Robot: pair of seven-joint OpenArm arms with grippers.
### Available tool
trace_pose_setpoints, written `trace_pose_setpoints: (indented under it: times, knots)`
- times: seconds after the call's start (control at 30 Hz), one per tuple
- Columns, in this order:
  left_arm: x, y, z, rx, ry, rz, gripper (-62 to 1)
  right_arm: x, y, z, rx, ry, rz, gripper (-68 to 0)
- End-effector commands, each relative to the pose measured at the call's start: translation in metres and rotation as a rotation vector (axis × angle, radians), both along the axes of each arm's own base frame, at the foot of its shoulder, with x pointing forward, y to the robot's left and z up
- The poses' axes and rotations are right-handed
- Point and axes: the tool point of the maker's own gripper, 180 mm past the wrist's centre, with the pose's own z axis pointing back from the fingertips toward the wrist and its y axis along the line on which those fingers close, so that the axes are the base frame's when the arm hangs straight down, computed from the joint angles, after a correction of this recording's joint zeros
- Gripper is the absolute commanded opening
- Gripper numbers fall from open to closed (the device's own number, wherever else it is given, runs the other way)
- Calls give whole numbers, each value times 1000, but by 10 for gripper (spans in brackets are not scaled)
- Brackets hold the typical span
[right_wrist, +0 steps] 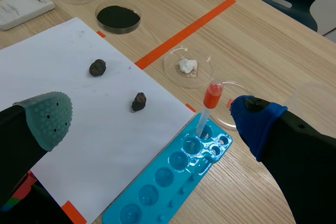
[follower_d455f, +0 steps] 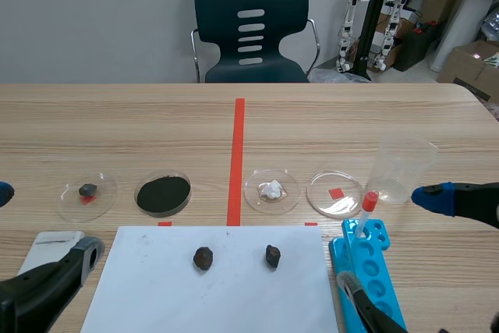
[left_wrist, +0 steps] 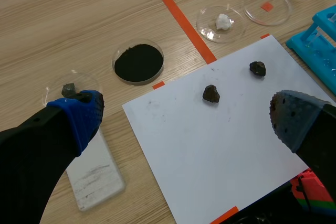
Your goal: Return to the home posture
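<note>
Held left gripper (left_wrist: 186,111) spread wide and empty with white paper (left_wrist: 210,150) beneath, right gripper (right_wrist: 152,114) likewise spread, blue rack (right_wrist: 168,182) beneath it.

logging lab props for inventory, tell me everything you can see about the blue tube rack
The blue tube rack looks like glossy moulded plastic: a long block with a row of large round wells and smaller holes beside them. It rests on the wooden table along the edge of the white paper. One clear tube with an orange-red cap stands in a well at its far end.
</note>
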Motion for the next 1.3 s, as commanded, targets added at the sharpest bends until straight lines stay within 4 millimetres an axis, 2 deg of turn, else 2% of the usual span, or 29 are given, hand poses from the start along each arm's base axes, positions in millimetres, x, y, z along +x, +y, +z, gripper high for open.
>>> trace_pose_setpoints:
  times: [0.0, 1.27]
  knots:
    - [2, -1, 6, -16, -23, 5, 14, 4, 0, 6, 11, -22, -5, -37]
    - [2, -1, 4, -26, -1, 14, 14, 4, 0, 6, 11, -22, -5, -37]
